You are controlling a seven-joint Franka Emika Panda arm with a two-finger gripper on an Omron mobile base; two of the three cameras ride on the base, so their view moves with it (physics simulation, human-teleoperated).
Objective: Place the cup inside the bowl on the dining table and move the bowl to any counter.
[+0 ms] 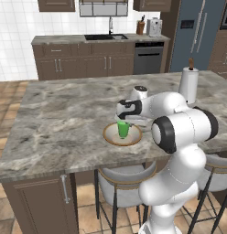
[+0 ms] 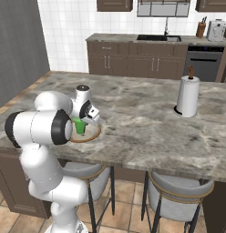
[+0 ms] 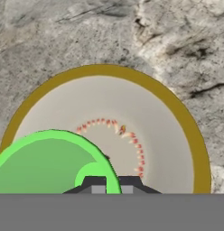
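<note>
The bright green cup (image 1: pixel 123 130) stands upright over the middle of the wide beige bowl (image 1: pixel 135 137) with a brown rim, near the front edge of the dining table (image 1: pixel 65 109). My gripper (image 1: pixel 123 120) comes down on the cup from above and is shut on its wall. In the hand view the two fingertips pinch the cup (image 3: pixel 46 167) at its rim, my gripper (image 3: pixel 112 182) sitting low over the bowl (image 3: pixel 132 108). From the right, the cup (image 2: pixel 80 126) and bowl (image 2: pixel 94 133) are partly hidden by my arm. Whether the cup's base touches the bowl I cannot tell.
A tall white paper towel roll (image 1: pixel 189 84) stands at the table's far right. Grey stools (image 1: pixel 124 183) sit under the front edge. The wall counter (image 1: pixel 60 39) with a sink (image 1: pixel 105 37) runs along the tiled back wall, beyond a strip of floor.
</note>
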